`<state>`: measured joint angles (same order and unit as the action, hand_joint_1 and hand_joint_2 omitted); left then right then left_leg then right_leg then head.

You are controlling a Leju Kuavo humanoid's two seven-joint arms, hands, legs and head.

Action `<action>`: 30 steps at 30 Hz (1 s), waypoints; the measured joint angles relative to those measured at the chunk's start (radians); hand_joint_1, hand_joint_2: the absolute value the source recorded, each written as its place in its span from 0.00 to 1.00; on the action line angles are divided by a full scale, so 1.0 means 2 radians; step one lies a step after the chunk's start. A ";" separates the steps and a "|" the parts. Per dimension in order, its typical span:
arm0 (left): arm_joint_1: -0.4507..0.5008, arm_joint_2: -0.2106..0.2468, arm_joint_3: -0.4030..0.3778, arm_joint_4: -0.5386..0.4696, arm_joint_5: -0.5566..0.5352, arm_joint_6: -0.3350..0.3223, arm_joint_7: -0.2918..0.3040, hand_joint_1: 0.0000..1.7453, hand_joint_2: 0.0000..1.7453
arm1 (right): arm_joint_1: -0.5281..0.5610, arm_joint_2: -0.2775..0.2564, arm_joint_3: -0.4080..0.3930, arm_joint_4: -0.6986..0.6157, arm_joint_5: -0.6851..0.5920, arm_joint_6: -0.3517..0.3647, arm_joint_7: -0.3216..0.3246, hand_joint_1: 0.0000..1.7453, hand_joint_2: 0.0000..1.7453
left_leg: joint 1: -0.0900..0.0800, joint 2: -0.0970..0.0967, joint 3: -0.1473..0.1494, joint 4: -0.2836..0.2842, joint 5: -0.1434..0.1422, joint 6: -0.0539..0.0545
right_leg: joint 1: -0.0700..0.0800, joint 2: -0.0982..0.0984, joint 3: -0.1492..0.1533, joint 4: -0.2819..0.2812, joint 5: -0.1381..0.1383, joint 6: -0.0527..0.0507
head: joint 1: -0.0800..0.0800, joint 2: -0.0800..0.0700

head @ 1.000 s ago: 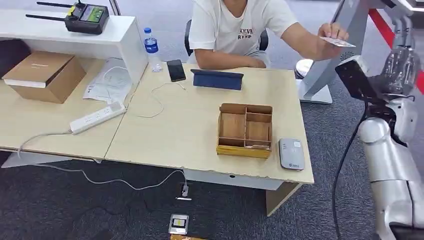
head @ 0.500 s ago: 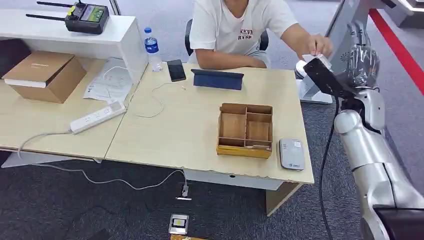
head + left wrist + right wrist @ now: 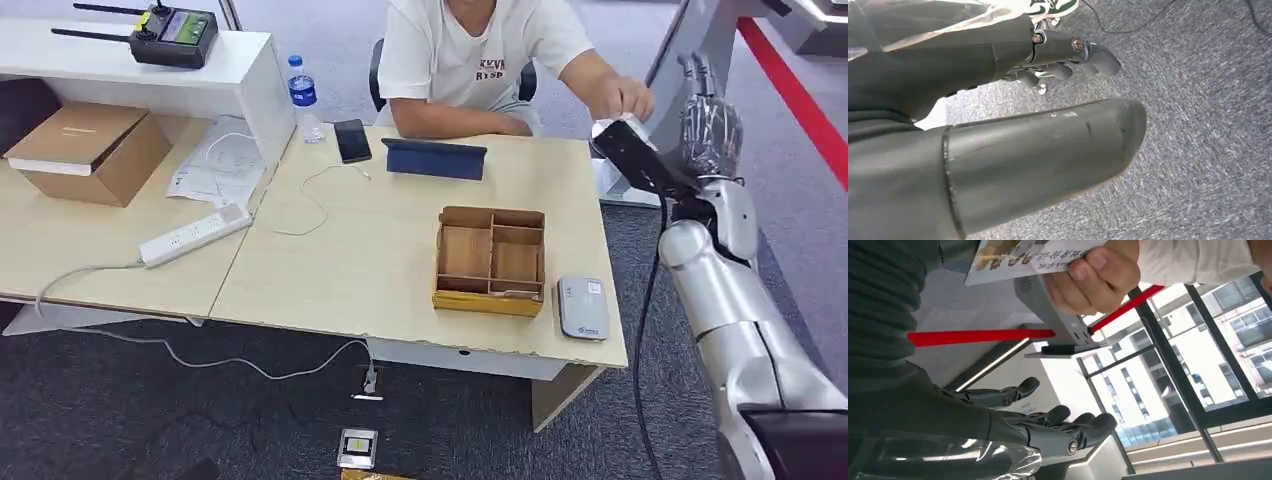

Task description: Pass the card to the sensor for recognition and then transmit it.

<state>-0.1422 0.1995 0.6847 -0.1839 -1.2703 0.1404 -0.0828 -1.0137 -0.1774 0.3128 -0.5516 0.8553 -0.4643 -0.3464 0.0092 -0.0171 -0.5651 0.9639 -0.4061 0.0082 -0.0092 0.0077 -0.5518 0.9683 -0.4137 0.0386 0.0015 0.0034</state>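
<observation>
Reaching up beside the person's hand (image 3: 1098, 277) holding the card (image 3: 1023, 257), right hand (image 3: 708, 125) spread, empty, wooden tray (image 3: 490, 260) below.

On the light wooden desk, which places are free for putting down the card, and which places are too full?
Free: the wide bare desk top between the white cable and the wooden organizer, and the strip in front of the tablet. Crowded: the far left with power strip, papers and cardboard box; the near right corner holds the card reader.

Left robot hand (image 3: 1013, 125) is seen over grey carpet (image 3: 1208, 125), nothing held, thumb and fingers (image 3: 1073, 50) apart. A cable (image 3: 1128, 27) is noted on the carpet.
</observation>
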 joint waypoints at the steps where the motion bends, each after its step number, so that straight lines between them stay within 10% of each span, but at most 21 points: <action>1: 0.000 0.000 0.000 0.000 0.000 0.000 0.001 0.00 0.00 | -0.002 0.001 0.001 0.002 0.000 0.000 0.000 1.00 1.00 | 0.000 0.000 0.000 0.000 0.000 0.000 | 0.000 0.000 0.000 0.000 0.000 0.000 | 0.000 0.000; 30: 0.000 0.000 0.000 0.000 -0.006 -0.002 0.004 0.00 0.00 | -0.014 0.015 0.009 0.029 -0.024 0.018 -0.011 1.00 1.00 | 0.000 0.000 0.000 0.000 0.000 0.000 | 0.000 0.000 0.000 0.000 0.000 0.000 | 0.000 0.000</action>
<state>-0.1418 0.1991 0.6847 -0.1839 -1.2814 0.1369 -0.0748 -1.0421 -0.1476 0.3307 -0.4929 0.8064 -0.4280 -0.3681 0.0092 -0.0170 -0.5651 0.9640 -0.4061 0.0081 -0.0092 0.0078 -0.5520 0.9683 -0.4136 0.0385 0.0019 0.0034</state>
